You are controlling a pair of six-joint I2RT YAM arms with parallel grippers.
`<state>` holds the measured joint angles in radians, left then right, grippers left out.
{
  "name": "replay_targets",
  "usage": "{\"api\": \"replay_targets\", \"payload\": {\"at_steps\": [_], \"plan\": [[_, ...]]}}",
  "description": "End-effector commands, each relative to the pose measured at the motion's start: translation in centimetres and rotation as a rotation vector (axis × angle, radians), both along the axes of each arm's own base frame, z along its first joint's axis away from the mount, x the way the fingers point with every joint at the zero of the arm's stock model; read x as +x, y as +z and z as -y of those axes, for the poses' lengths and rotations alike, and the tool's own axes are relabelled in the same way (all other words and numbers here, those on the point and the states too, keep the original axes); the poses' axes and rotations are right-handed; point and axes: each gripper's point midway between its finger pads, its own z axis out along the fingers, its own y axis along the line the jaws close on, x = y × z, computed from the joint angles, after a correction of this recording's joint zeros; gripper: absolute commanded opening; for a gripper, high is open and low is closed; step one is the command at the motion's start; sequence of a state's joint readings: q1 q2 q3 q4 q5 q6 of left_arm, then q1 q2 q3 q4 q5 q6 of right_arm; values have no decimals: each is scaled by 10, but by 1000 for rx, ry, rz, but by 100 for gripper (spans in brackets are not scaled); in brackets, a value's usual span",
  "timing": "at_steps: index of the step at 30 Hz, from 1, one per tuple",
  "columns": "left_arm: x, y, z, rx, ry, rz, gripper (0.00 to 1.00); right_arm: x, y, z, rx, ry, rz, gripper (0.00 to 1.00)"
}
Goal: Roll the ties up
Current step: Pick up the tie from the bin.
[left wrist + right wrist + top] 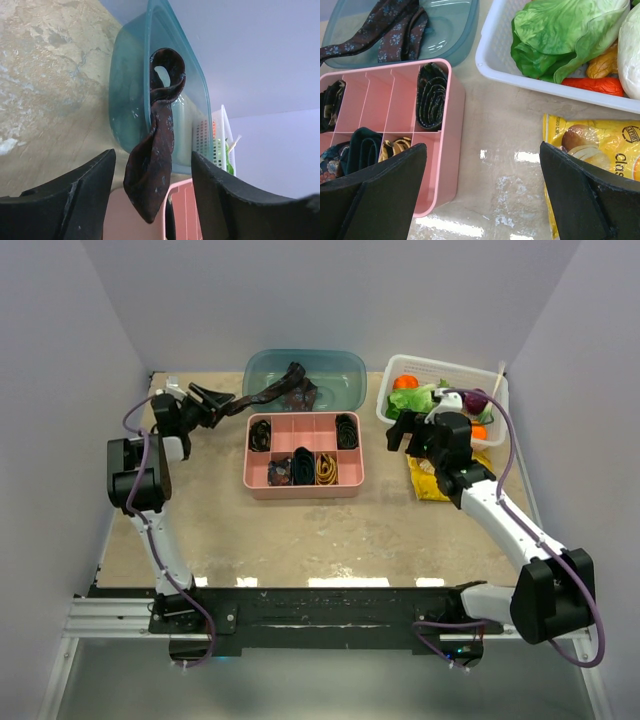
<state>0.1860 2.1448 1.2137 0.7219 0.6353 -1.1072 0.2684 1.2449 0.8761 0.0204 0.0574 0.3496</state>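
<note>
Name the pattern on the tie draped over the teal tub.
Dark brown tie with small pale flowers; clearest in right wrist view.

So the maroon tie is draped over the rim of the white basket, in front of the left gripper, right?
No, the maroon tie is draped over the rim of the teal bin, in front of the left gripper. The left wrist view shows it.

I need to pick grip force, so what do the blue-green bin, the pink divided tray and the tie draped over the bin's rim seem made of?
Blue-green bin: likely translucent plastic, glossy; light shows through its wall.
Pink divided tray: opaque moulded plastic, smooth, thin stiff dividers.
Tie: woven fabric, perhaps silk or polyester; slight sheen, folds limply.
</note>
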Motion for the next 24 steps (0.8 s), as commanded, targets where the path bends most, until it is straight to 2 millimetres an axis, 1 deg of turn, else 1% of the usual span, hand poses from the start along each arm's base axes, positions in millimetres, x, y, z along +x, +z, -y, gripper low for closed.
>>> {"api": "replay_targets", "payload": {"at_steps": [1,2,4,5,7,8,10,11,13,14,15,16,17,18,19,20,21,22,23,24], "plan": [[15,14,11,20,-27,40,61,9,28,-4,6,11,66,99],[18,13,12,20,-32,40,56,10,28,-4,6,10,68,99],[19,11,18,17,-45,35,49,10,28,-4,5,8,67,99],[20,11,18,17,-47,36,40,11,26,-4,4,8,64,99],[20,12,21,18,-52,37,28,11,25,-5,6,12,59,99],[19,15,21,21,-50,42,18,11,25,-7,9,21,58,99],[19,22,23,25,-54,53,9,11,26,-9,15,30,56,99],[20,35,22,29,-52,78,1,12,25,-10,17,35,52,99],[19,52,26,32,-68,108,0,11,28,-14,30,52,52,99],[20,78,29,40,-79,157,0,11,29,-15,33,54,52,99],[18,91,37,51,-101,182,0,12,31,-15,37,55,55,99],[19,110,41,60,-114,212,0,11,35,-20,53,75,57,99],[15,137,46,86,-125,266,0,11,37,-21,59,82,57,99],[11,154,57,102,-147,296,0,12,40,-24,69,90,61,99],[8,175,62,119,-155,321,0,11,43,-27,89,100,61,99],[-2,207,67,157,-162,388,0,12,46,-30,99,105,63,99],[-8,223,76,173,-170,416,0,12,51,-34,111,116,72,99],[-16,239,80,188,-173,431,0,12,51,-39,125,127,66,99],[-32,269,84,222,-170,494,0,12,53,-43,134,134,66,99],[-40,282,85,236,-152,513,0,12,58,-48,140,146,73,99]]}}
